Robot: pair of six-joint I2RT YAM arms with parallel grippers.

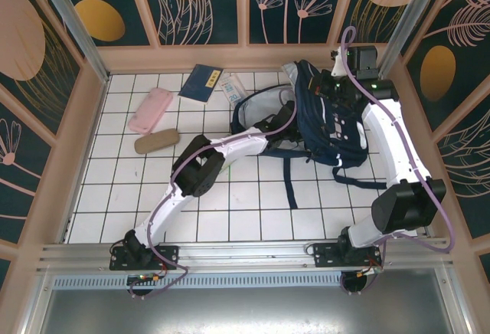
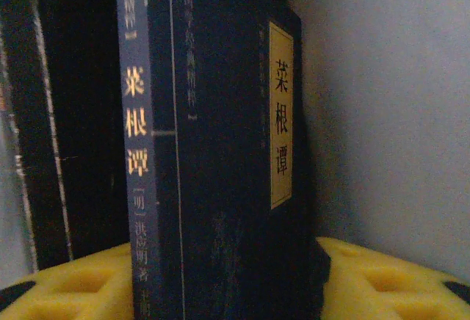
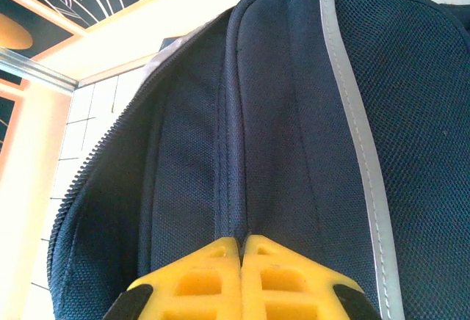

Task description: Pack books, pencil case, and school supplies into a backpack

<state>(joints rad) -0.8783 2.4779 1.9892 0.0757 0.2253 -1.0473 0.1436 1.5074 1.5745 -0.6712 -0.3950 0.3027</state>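
White tiled table [image 1: 245, 211]: backpack [image 1: 344, 139], navy booklet [image 1: 201, 83], clear packet [image 1: 232, 87], pink case [image 1: 150, 110], tan case [image 1: 156, 142]

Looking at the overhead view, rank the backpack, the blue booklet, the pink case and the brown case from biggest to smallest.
1. backpack, by far the largest
2. blue booklet and pink case: too alike to rank
3. brown case, smallest

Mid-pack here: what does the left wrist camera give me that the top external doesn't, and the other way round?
Left wrist: a dark book with gold lettering upright between spread yellow fingers, a black book beside it. Top external: pink case, tan case, navy booklet and clear packet lying on the table. Shared: the backpack, its outside from above and, likely, its pale lining up close.
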